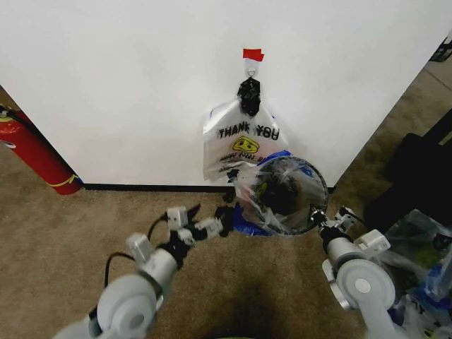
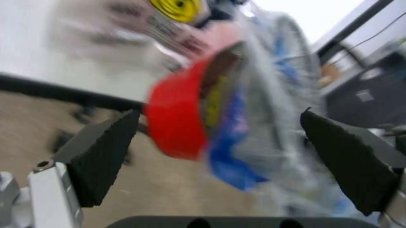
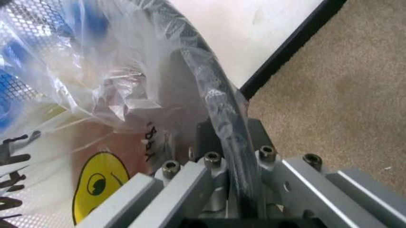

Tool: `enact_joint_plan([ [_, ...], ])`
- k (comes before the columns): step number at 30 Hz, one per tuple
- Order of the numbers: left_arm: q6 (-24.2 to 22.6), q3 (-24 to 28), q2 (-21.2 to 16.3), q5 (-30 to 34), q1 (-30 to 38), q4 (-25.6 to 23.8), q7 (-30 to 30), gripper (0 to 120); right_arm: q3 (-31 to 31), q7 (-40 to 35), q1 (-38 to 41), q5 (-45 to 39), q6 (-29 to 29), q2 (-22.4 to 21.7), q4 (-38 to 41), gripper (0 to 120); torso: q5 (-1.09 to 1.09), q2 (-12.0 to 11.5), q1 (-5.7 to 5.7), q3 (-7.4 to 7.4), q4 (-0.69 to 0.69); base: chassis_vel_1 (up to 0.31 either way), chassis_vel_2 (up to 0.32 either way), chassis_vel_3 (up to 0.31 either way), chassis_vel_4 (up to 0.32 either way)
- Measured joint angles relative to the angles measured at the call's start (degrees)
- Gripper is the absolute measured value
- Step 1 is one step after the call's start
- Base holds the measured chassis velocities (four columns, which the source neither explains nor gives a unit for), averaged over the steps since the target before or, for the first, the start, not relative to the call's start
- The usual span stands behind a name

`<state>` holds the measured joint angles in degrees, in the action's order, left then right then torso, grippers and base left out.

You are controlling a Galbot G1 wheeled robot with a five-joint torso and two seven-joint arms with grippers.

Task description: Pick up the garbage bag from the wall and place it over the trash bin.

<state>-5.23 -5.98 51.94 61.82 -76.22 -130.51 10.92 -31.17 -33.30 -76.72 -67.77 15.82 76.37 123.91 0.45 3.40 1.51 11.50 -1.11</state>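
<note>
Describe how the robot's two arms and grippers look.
Both arms are silver-grey metal with round joint housings. The left gripper has black wedge-shaped fingers on silver mounts, and a black cable loops along its arm. The right gripper has silver brackets with hex bolts.

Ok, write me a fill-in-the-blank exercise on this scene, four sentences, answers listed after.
1. The right gripper is shut on the rim of the trash bin, which it holds off the ____.
2. The garbage bag is stretched over the bin's ____.
3. The left gripper, beside the bin, has its fingers ____.
4. A second bag reading "THANK YOU" hangs on the ____.

Missing words: floor; mouth; open; wall
</note>
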Motion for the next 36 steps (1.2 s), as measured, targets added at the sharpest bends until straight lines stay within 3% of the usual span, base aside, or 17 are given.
enact_joint_plan([
  [11,0.70,1.74,4.02,4.97,3.37,6.43,-2.84,96,0.21,-0.02,-0.48,-1.07,1.77,1.68,1.11,0,0.01,0.00,0.01,0.01,0.00,0.000,0.000,0.000,0.000],
  [16,1.34,2.36,5.99,5.49,4.49,7.67,-1.14,75,0.43,-0.57,-0.46,-1.11,1.91,2.31,1.20,0,0.00,0.00,0.01,0.01,0.00,0.000,0.000,0.000,0.000],
  [36,2.61,2.44,6.57,5.34,3.60,8.04,-0.32,5,0.87,-0.73,-0.67,-0.19,1.90,2.58,1.41,0,0.01,-0.01,0.01,0.01,0.01,0.000,0.000,0.000,0.000],
])
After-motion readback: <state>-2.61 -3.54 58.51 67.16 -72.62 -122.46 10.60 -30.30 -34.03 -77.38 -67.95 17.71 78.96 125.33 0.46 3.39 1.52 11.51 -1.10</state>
